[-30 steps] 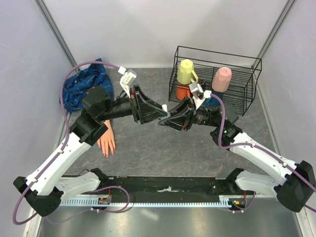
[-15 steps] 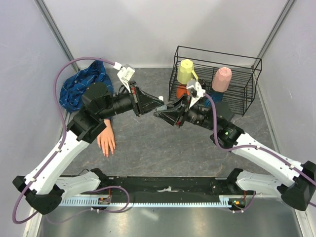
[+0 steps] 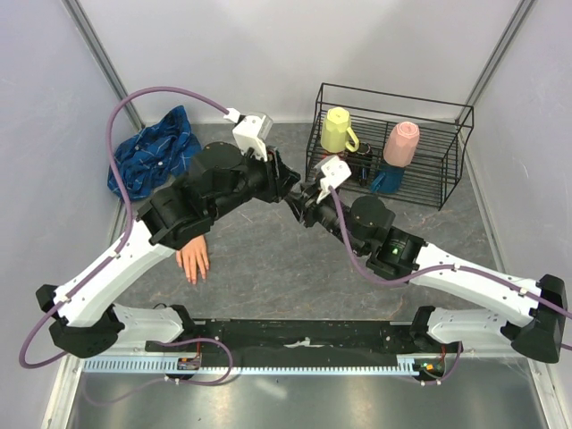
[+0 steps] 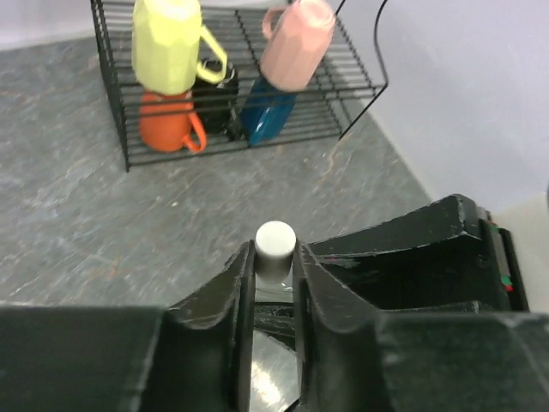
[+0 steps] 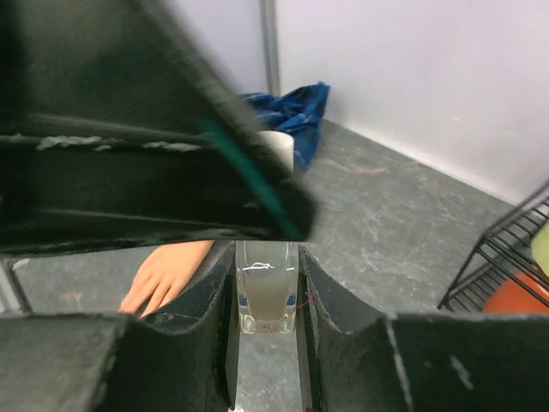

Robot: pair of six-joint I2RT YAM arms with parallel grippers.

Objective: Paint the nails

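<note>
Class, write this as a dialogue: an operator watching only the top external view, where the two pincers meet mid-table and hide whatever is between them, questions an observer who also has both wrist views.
Operator: What sits between the pincers?
Observer: A small clear bottle of pale liquid, clamped by its glass body in the right pincer.
Operator: And the other arm?
Observer: The left pincer has a finger on either side of the bottle's white cap; whether it grips, I cannot tell.
Operator: The right wrist blocks part of the wire rack. What is there?
Observer: In the wire rack, an orange mug lies under the yellow mug.
</note>
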